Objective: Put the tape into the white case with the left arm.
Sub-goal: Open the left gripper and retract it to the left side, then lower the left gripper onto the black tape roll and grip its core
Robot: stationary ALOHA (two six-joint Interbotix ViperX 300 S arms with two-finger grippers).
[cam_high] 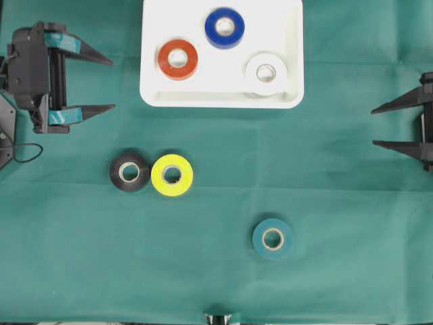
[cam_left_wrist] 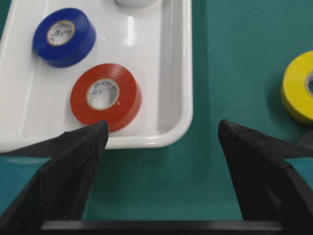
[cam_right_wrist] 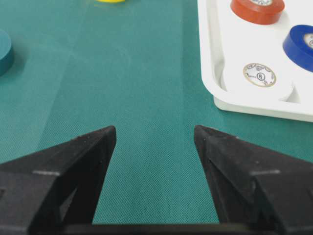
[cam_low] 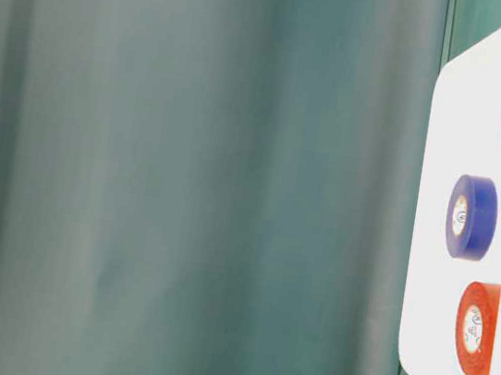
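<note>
At the nine-to-ten o'clock edge of the overhead view, your left hand [cam_high: 107, 83] stands with both prongs spread wide and nothing between them, tips pointing toward three o'clock. The white case [cam_high: 154, 95] lies at twelve o'clock and already holds the red roll [cam_high: 178, 59], the blue roll [cam_high: 224, 27] and the white roll [cam_high: 266, 72]. Three rolls remain on the green surface [cam_high: 352, 271]: the black roll [cam_high: 130, 171] touching the yellow roll [cam_high: 172, 175], and the teal roll [cam_high: 272, 237] well apart toward five o'clock. From the left hand, the black-and-yellow pair lies at about five o'clock and is the nearest tape. Each roll lies flat, axis upright, so no side is favoured for a grasp. Your right hand [cam_high: 375, 126], at three o'clock, is likewise spread wide and empty.
</note>
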